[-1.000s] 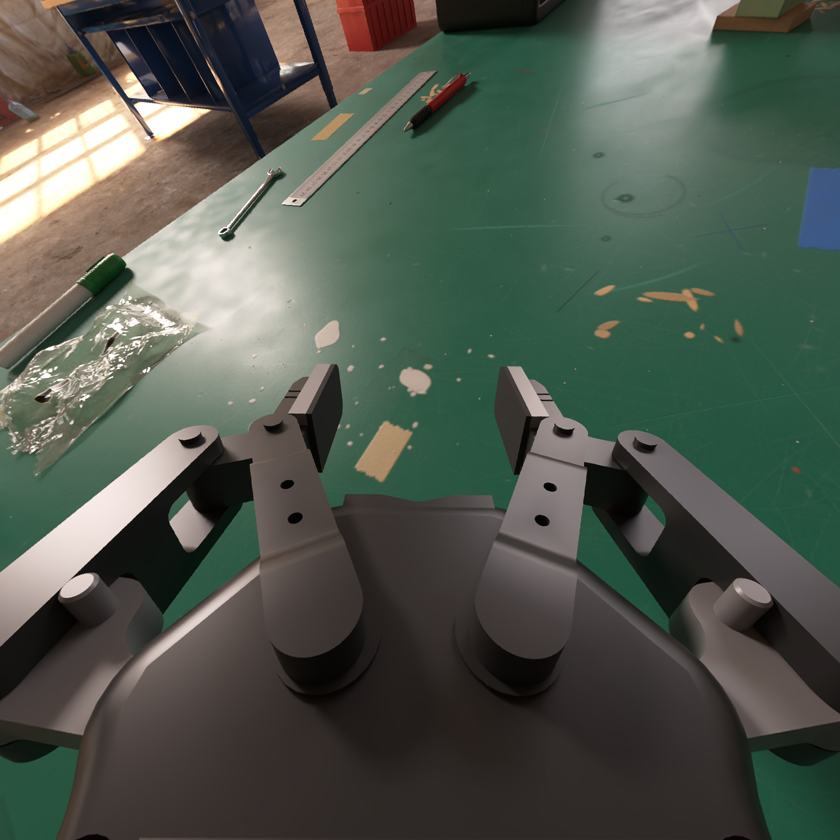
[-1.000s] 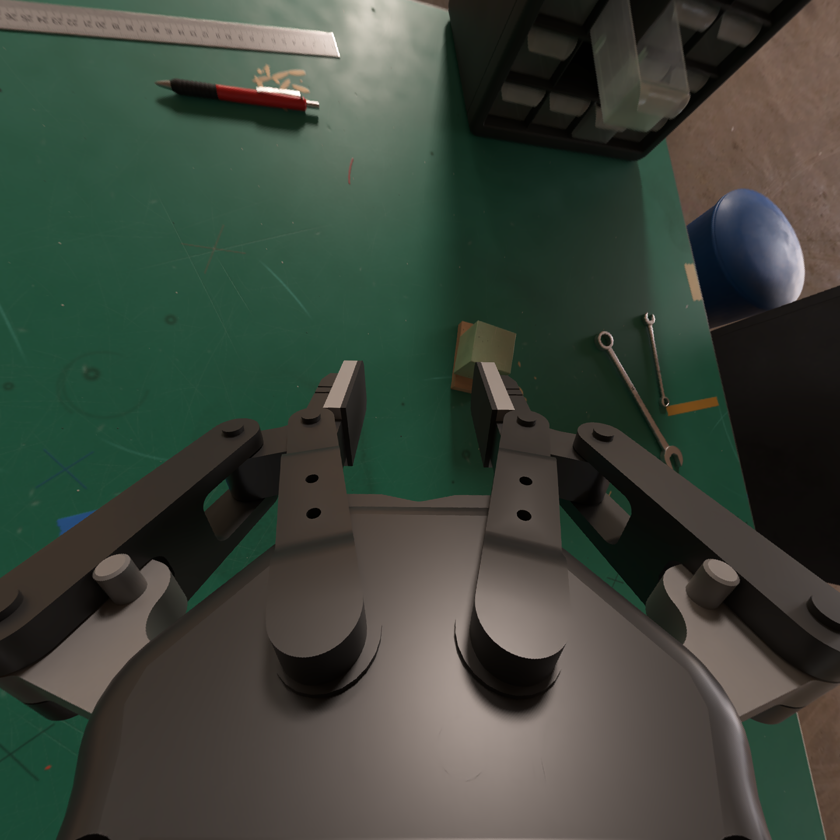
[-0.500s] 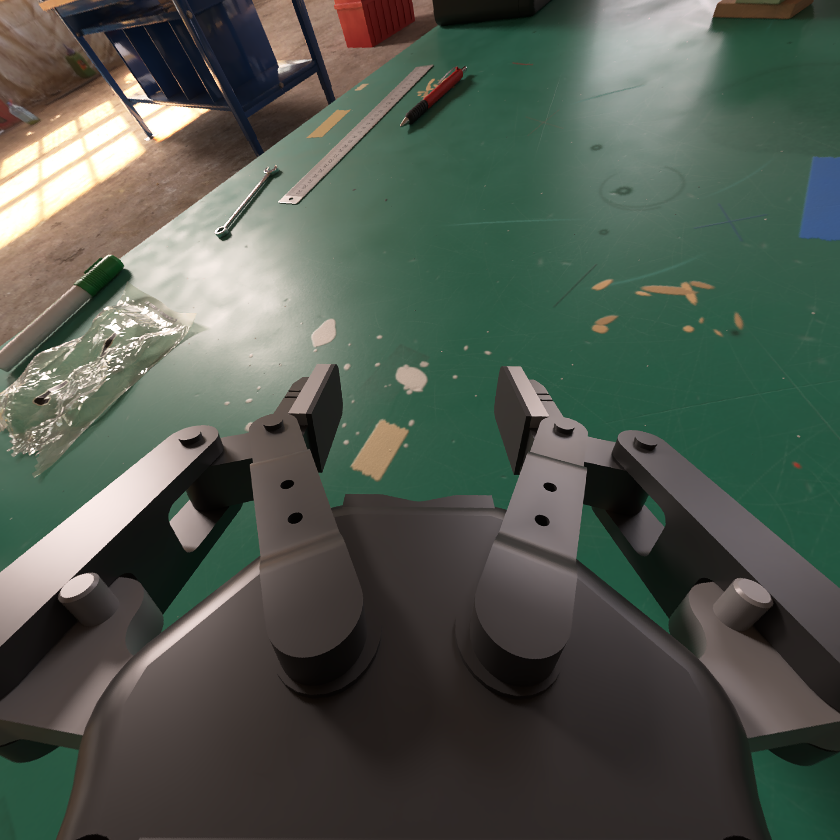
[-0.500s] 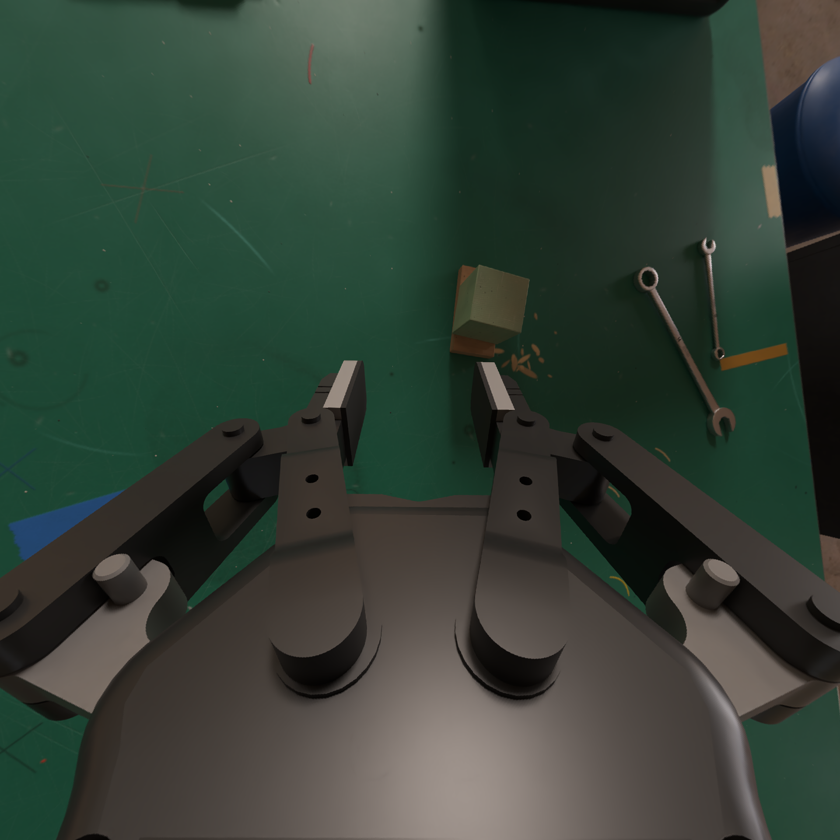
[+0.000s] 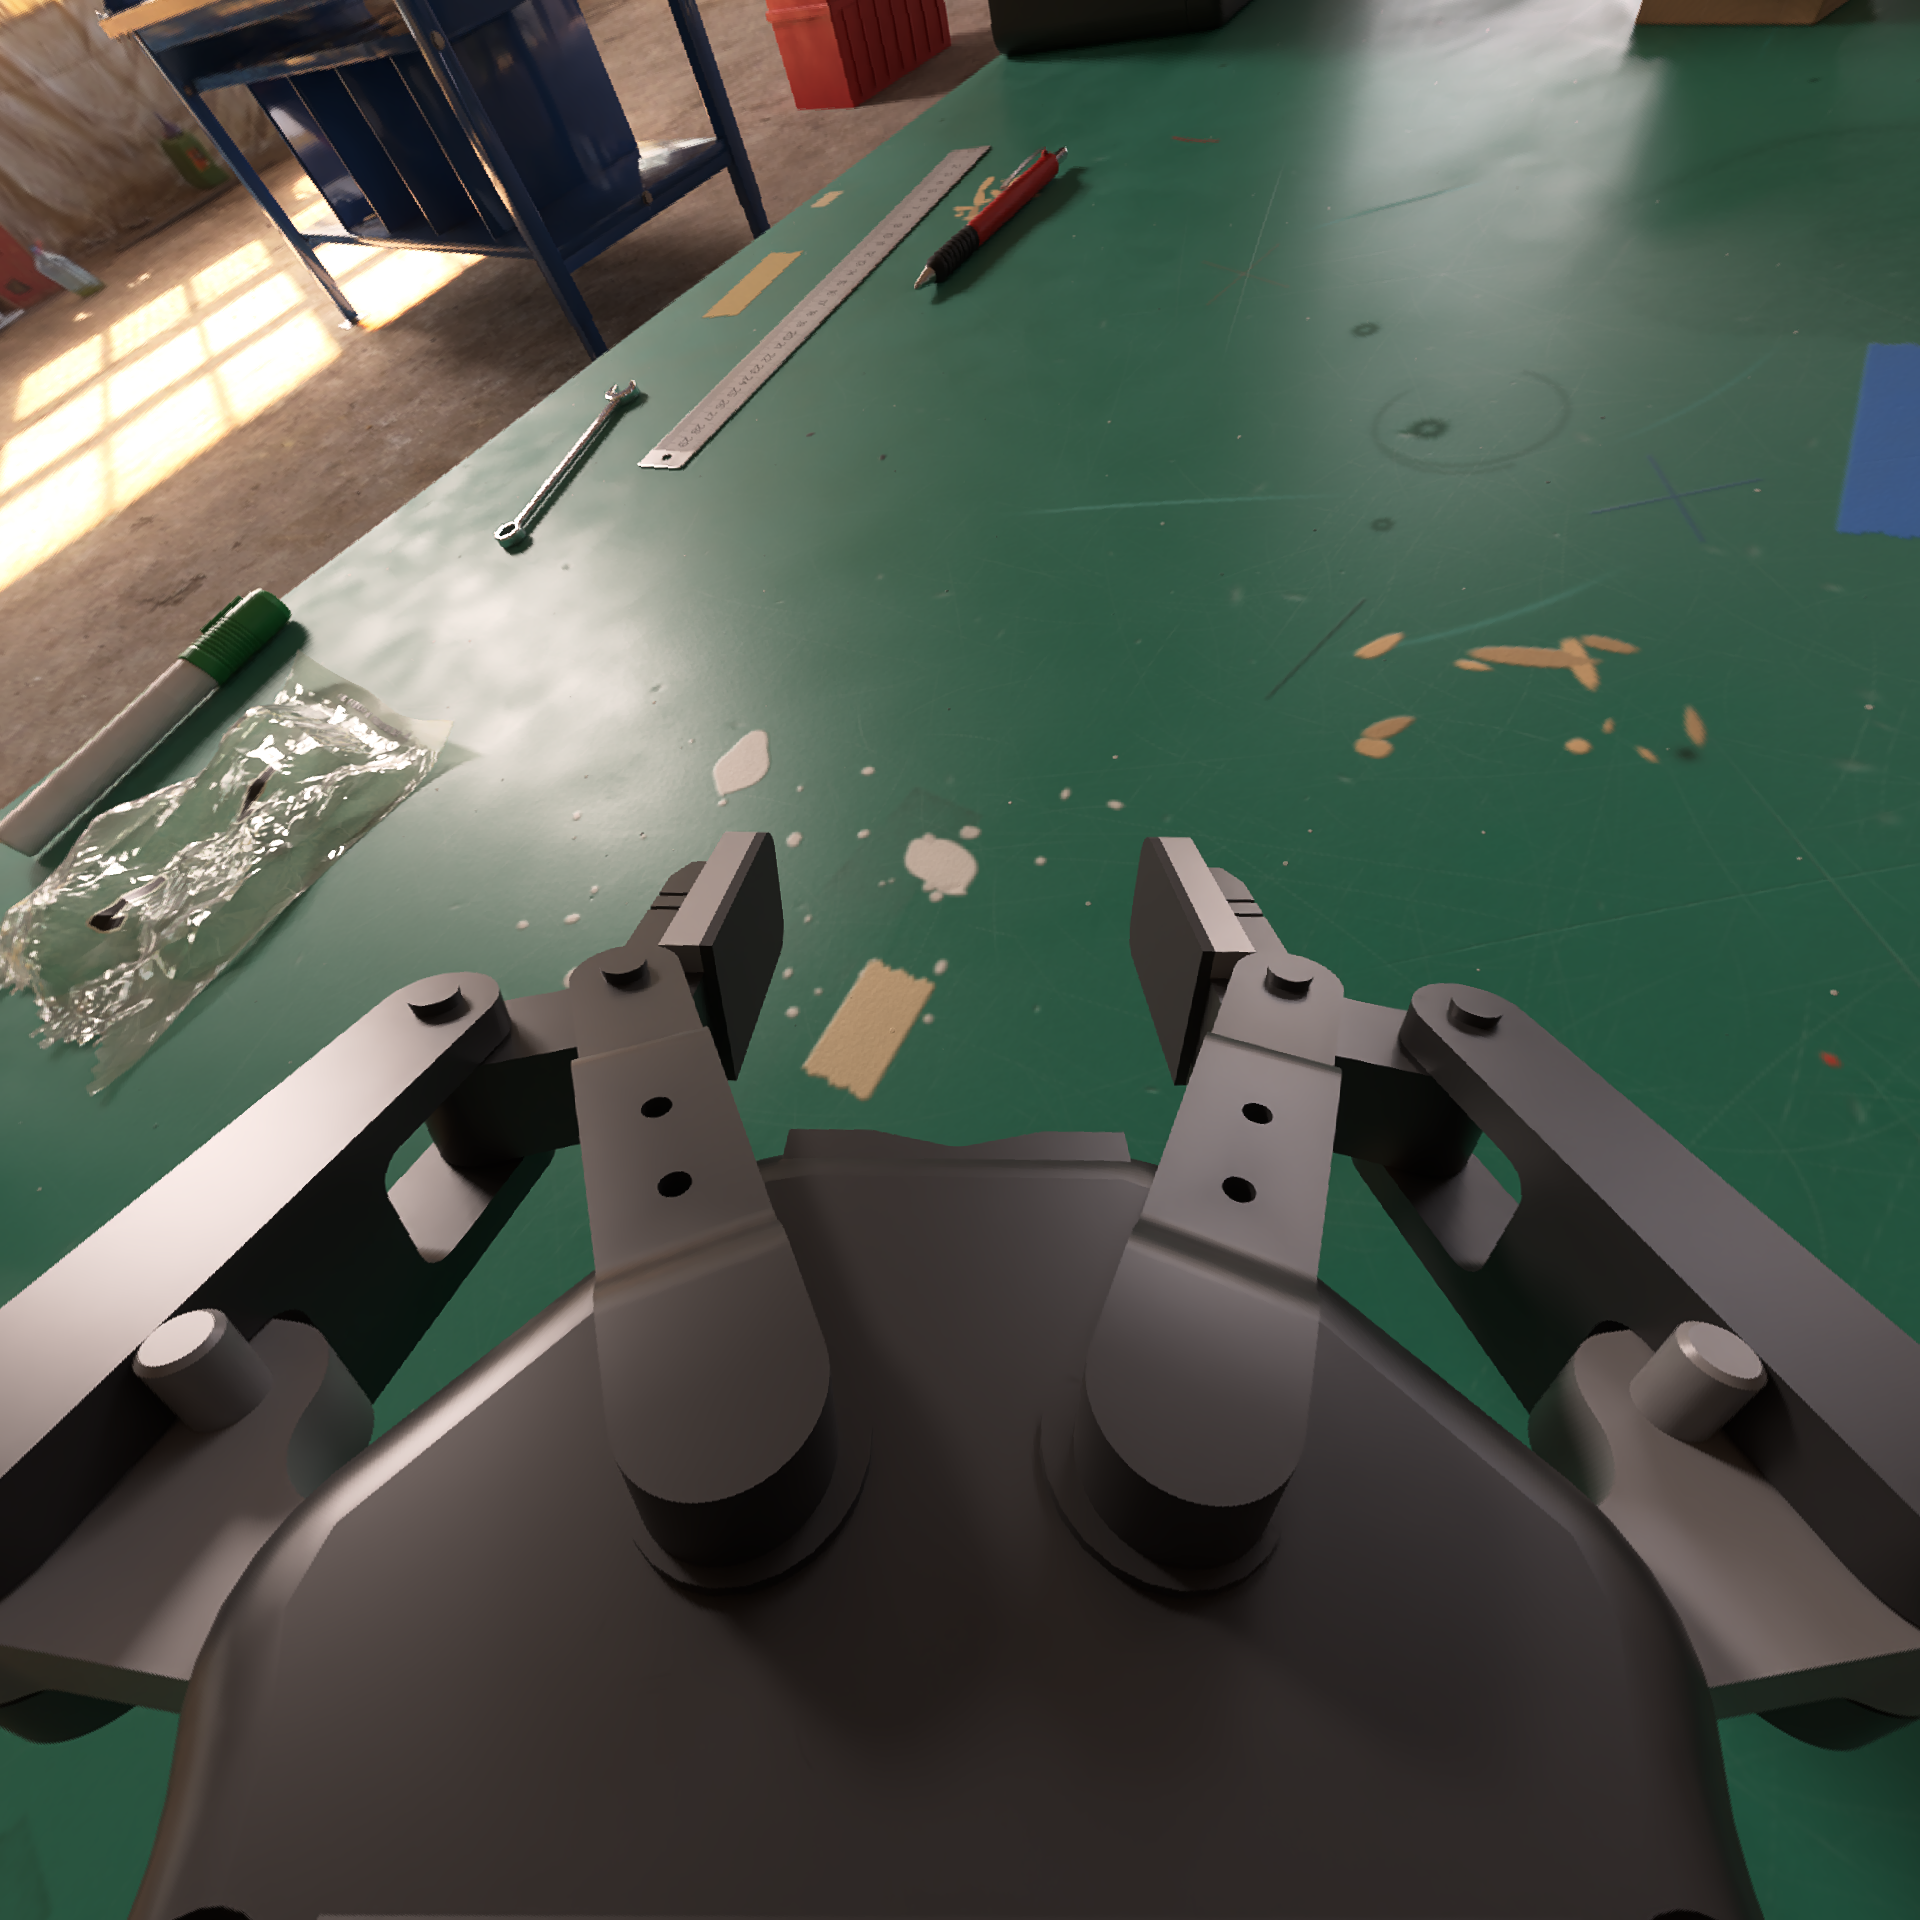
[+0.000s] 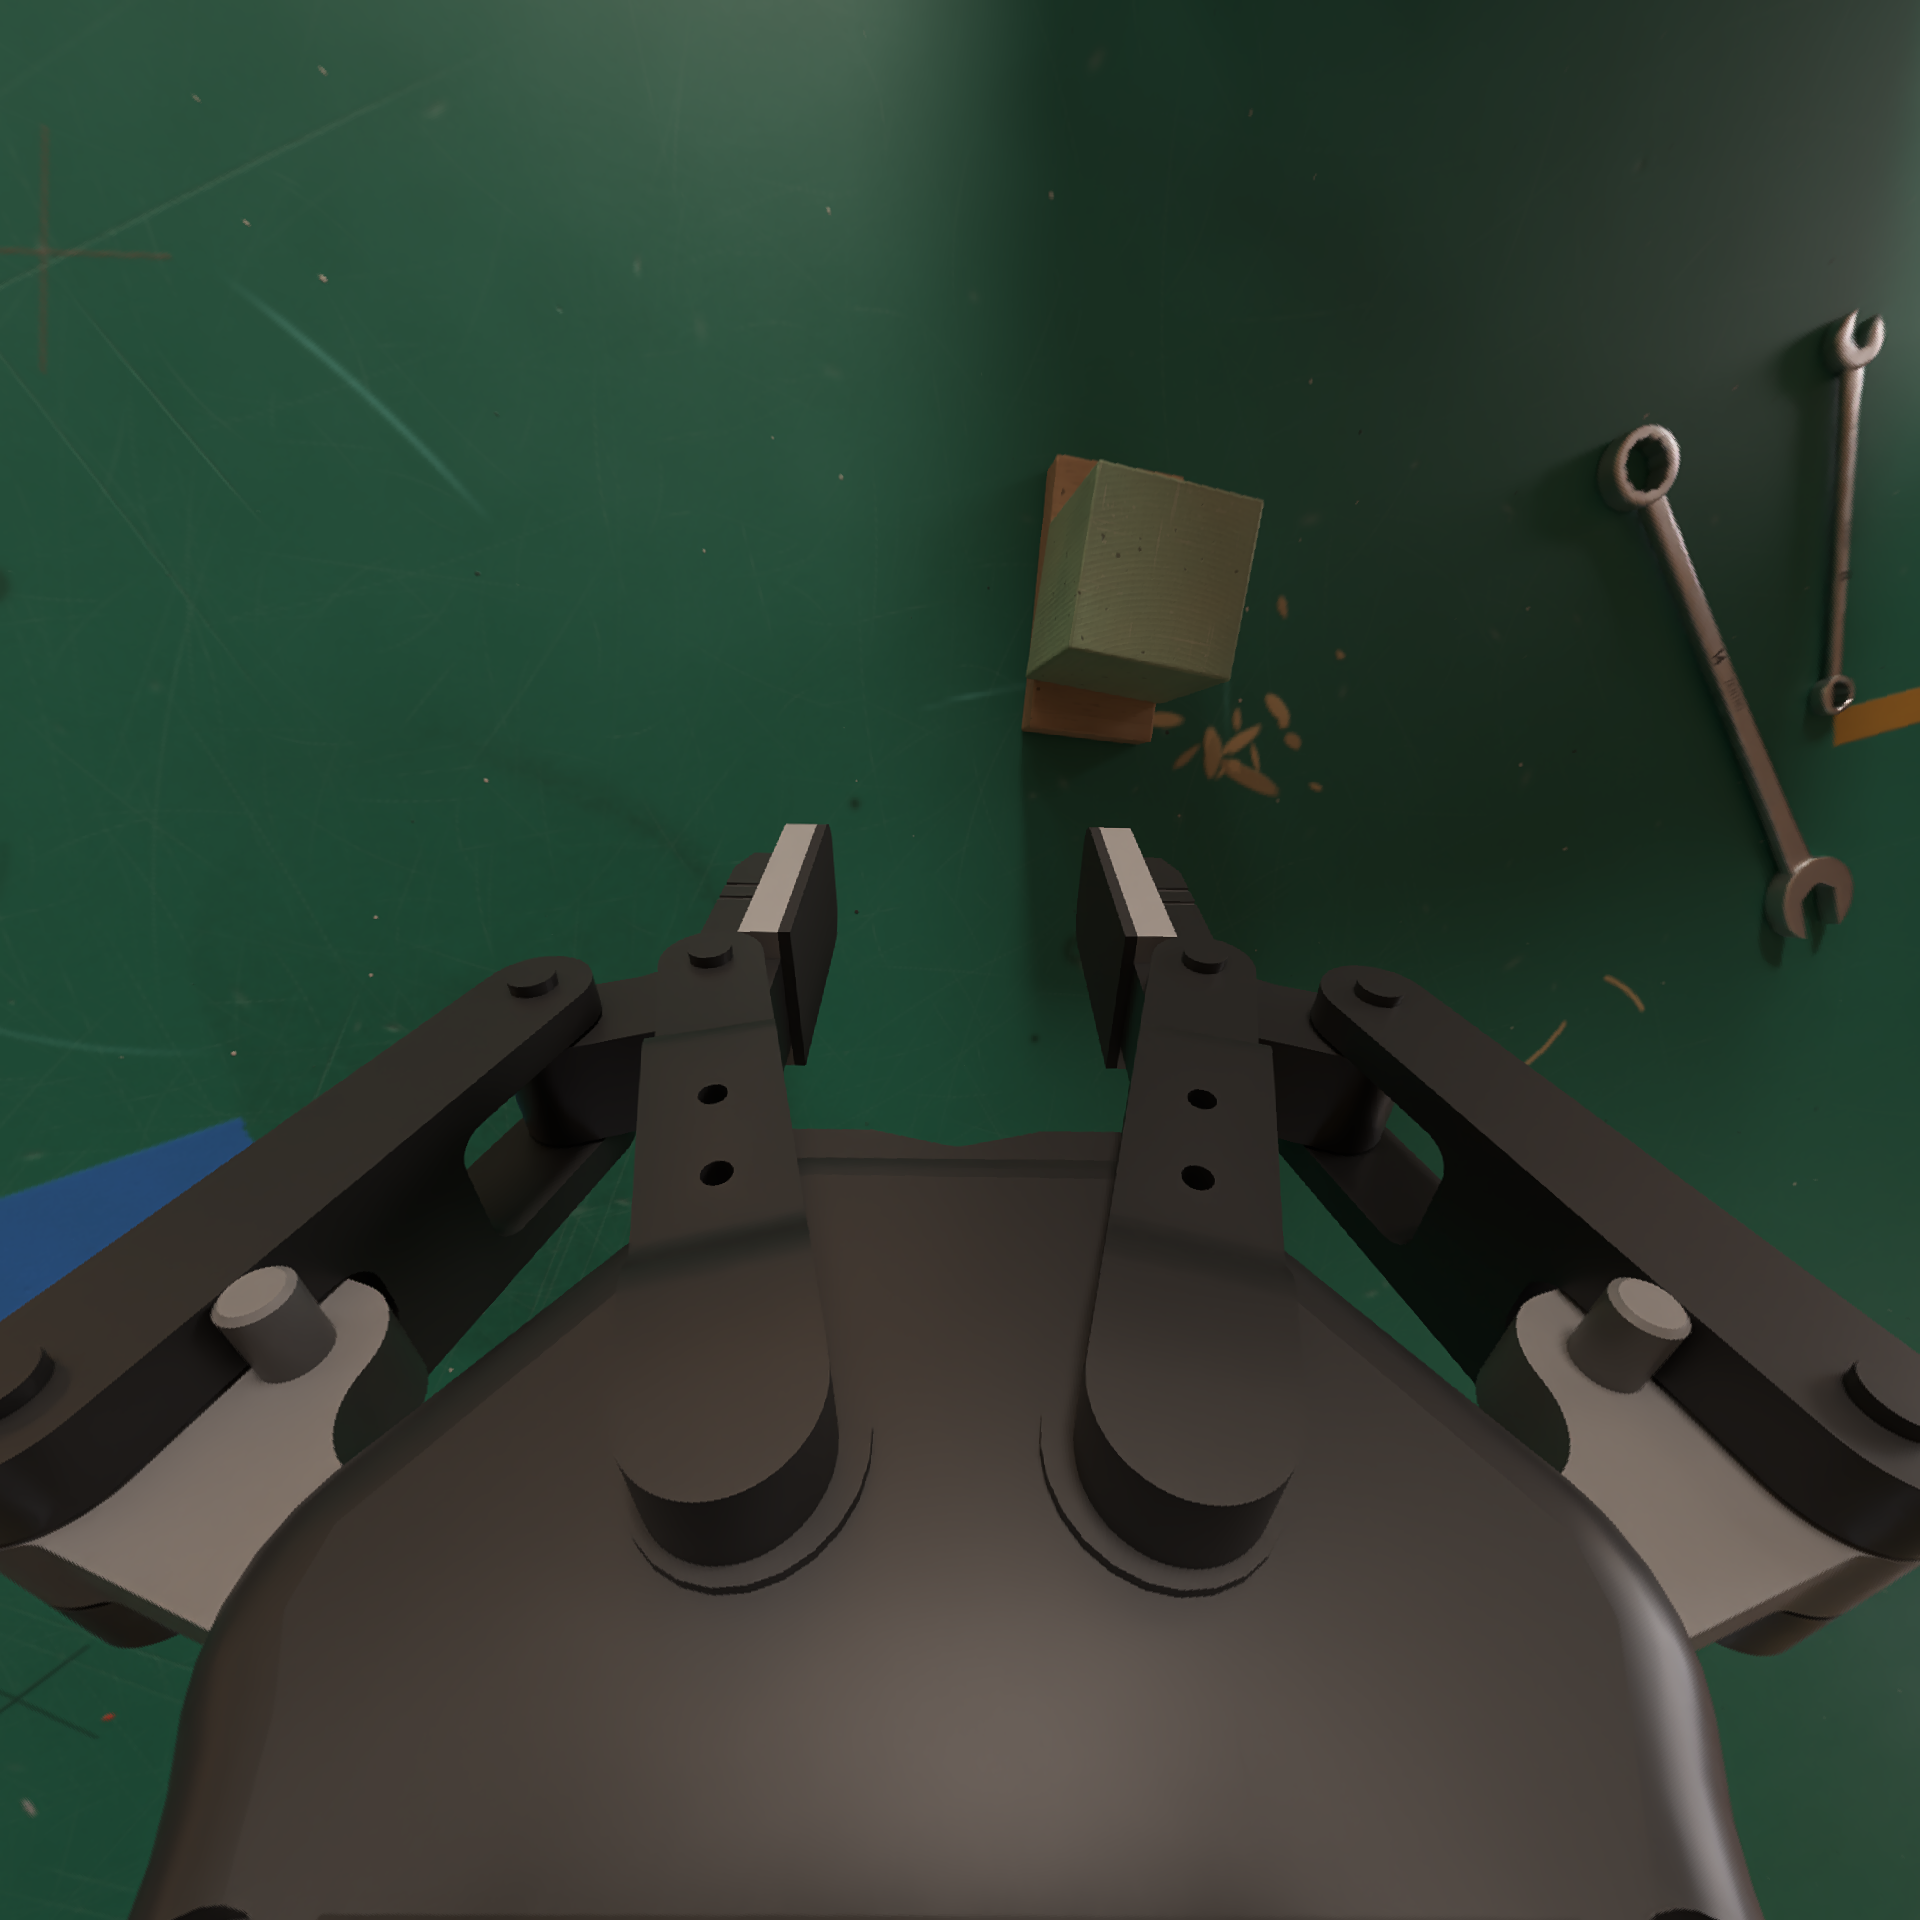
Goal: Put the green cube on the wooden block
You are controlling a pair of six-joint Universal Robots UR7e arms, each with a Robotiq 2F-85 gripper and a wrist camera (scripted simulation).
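In the right wrist view the green cube (image 6: 1143,582) rests on top of the flat wooden block (image 6: 1081,715), whose brown edges show at the cube's left and near sides. My right gripper (image 6: 956,883) is open and empty, above the table and short of the cube, a little to its left. My left gripper (image 5: 956,894) is open and empty over bare green table. A tan corner at the top right edge of the left wrist view (image 5: 1745,10) may be the wooden block; the cube is not seen there.
Two wrenches (image 6: 1725,675) and orange tape (image 6: 1875,717) lie right of the cube, with wood chips (image 6: 1236,748) beside it. Left wrist view: steel ruler (image 5: 810,312), red pen (image 5: 992,213), wrench (image 5: 566,468), marker (image 5: 145,717), clear plastic bag (image 5: 197,873), blue tape (image 5: 1881,457), blue shelf (image 5: 468,135).
My right gripper has come lower and tilted down: the cube on the block moved from beside my right finger to farther ahead, and the drawer cabinet left the view. The left view drifted slightly.
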